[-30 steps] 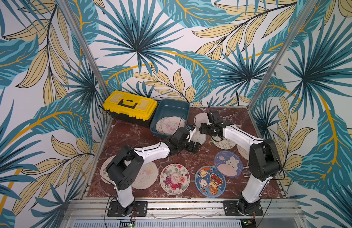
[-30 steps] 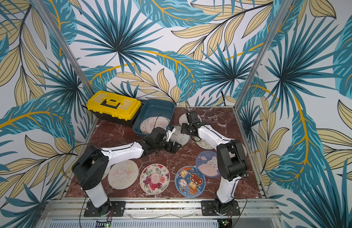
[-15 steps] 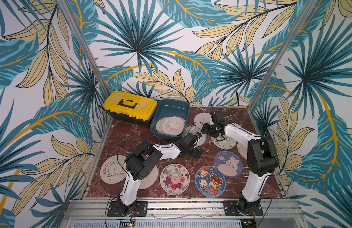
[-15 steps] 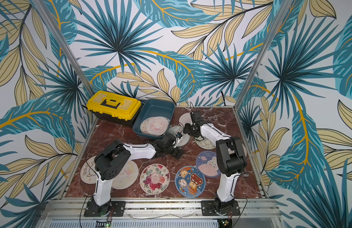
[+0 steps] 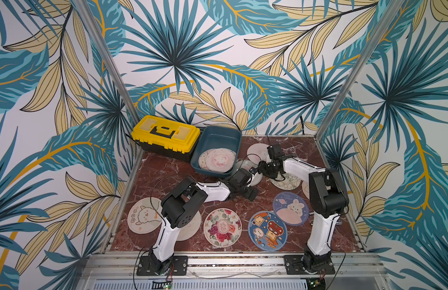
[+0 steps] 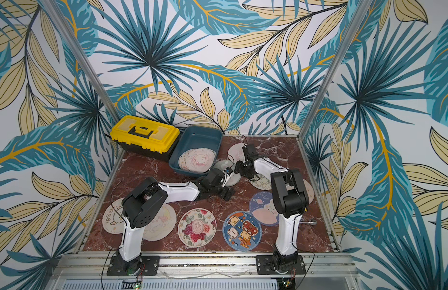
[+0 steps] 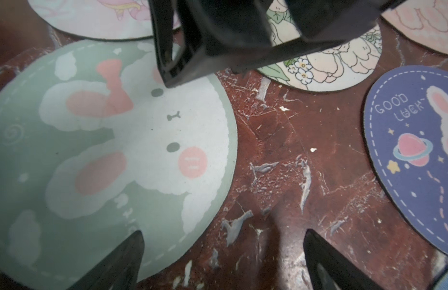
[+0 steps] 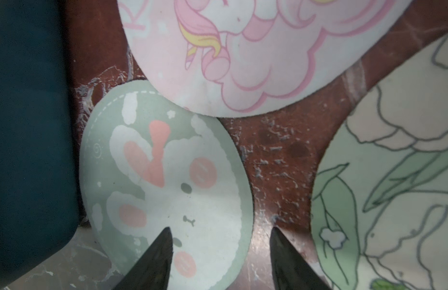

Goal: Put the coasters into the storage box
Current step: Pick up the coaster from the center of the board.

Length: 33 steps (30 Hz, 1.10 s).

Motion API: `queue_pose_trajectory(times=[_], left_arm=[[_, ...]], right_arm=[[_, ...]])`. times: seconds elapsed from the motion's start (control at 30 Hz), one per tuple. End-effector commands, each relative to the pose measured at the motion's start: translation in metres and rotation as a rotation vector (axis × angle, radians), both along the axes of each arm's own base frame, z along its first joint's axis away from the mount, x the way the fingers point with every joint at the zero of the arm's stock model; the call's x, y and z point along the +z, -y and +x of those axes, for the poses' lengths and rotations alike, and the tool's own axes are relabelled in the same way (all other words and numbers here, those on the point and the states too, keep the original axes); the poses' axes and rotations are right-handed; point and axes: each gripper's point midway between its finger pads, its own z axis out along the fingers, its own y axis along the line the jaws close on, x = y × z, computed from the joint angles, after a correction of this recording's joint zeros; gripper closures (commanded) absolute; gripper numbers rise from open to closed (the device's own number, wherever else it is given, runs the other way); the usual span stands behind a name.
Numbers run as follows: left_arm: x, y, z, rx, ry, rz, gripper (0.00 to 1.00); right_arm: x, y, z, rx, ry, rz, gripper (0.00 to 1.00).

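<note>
Just right of the storage box [image 5: 219, 136], the left gripper [image 7: 222, 236], jaws wide and empty, and the right gripper [image 8: 220, 233], jaws partly apart and clamping nothing, straddle the green bunny coaster [image 8: 167, 175] at its edge.

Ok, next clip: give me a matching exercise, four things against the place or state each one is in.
1. yellow toolbox
2. storage box
3. mint bunny coaster
4. rose coaster

a. flat on the table, near the front edge
b. holds pale coasters
c. lid closed, in the back corner
d. directly under the right hand

Pairs: 1-c, 2-b, 3-d, 4-a
</note>
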Motion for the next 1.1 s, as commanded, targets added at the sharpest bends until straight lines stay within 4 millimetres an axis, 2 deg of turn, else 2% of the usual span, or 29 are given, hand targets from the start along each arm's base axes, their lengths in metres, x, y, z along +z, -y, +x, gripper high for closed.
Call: queue_pose_trajectory(times=[0.0,0.4,0.57,0.83,1.07], left_arm=[[0.006,0.008,0.006,-0.012,0.004,-0.036,0.01],[-0.002,0.008,0.003,-0.026,-0.028,-0.044,0.01],[-0.001,0.009,0.003,-0.030,-0.032,-0.049,0.01],[-0.003,0.007,0.004,-0.026,-0.037,-0.049,0.02],[-0.002,0.006,0.004,-0.026,-0.037,-0.053,0.02]], right_arm=[[-0.012,-0.006,0.001,0.001,-0.026,0.037,0.40],[-0.021,-0.022,0.004,0.011,-0.042,0.132,0.51],[-0.021,-0.026,0.006,0.012,-0.036,0.153,0.63],[-0.018,-0.030,0.008,0.019,-0.035,0.171,0.98],[-0.007,-0.028,0.005,0.019,-0.023,0.158,1.00]])
